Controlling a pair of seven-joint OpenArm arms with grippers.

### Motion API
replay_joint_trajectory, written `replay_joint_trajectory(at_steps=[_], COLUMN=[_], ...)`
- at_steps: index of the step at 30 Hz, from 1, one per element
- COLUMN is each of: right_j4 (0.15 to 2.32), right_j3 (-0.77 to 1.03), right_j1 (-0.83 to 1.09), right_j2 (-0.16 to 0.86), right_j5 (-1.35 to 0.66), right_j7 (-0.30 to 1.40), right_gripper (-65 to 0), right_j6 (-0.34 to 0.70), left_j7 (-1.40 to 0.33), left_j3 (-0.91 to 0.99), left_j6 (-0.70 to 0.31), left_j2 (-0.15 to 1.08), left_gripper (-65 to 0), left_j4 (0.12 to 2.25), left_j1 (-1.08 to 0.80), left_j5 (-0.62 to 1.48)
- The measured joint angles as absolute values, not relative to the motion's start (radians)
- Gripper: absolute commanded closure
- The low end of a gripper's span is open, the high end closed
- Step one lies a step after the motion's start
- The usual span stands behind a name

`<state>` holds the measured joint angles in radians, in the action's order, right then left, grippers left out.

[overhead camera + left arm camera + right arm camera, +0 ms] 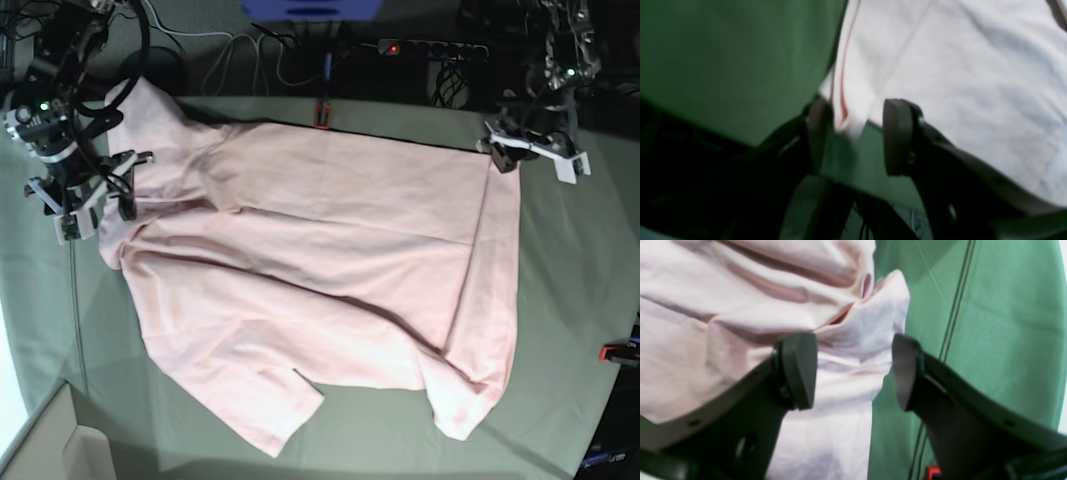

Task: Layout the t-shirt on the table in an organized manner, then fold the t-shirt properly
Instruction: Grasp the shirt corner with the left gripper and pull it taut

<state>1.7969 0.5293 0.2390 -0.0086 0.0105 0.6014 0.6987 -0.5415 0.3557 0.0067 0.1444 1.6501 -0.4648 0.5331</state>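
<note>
The pale pink t-shirt (pixel 310 270) lies spread across the grey-green table (pixel 565 300), creased, with no lettering showing. My left gripper (pixel 510 152) is at the shirt's far right corner. In the left wrist view it (pixel 858 135) is open, with the hemmed corner of the shirt (pixel 940 66) reaching between its jaws just above the table (pixel 723 66). My right gripper (pixel 100 212) is at the shirt's far left edge. In the right wrist view it (pixel 851 371) is open, with bunched folds of the shirt (pixel 740 306) between its jaws and the table (pixel 990 323) to the right.
Red clamps sit at the table's back edge (pixel 322 113) and right edge (pixel 618 351); one also shows in the right wrist view (pixel 933 471). A power strip (pixel 430 47) and cables lie behind the table. A white box (pixel 50 450) stands at the front left corner.
</note>
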Motion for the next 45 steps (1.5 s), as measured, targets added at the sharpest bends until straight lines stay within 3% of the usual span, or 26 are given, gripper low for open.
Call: replay_joint_trajectory(at_steps=[3, 12, 22, 31, 45], right_j4=[1.797, 1.797, 1.797, 1.797, 1.747], right_j3=[0.530, 0.530, 0.530, 0.530, 0.628], right_j1=[0.239, 0.239, 0.239, 0.239, 0.247], right_j2=[-0.009, -0.009, -0.009, -0.009, -0.020], right_j5=[0.011, 0.010, 0.011, 0.010, 0.005], right_j7=[0.602, 0.602, 0.602, 0.602, 0.591], right_gripper=[-36.3, -36.3, -36.3, -36.3, -36.5], right_j6=[0.699, 0.699, 0.699, 0.699, 0.698], left_j7=[-0.535, -0.538, -0.550, -0.543, -0.530], left_j3=[0.355, 0.355, 0.373, 0.578, 0.674], left_j6=[0.005, 0.003, 0.007, 0.003, -0.007], left_j2=[0.144, 0.144, 0.143, 0.144, 0.142], left_gripper=[-24.3, 0.0, -0.1, -0.1, -0.1], left_j4=[1.650, 1.633, 1.692, 1.814, 1.515], left_j1=[-0.460, -0.465, -0.459, -0.456, -0.413], left_j5=[0.536, 0.533, 0.543, 0.545, 0.548])
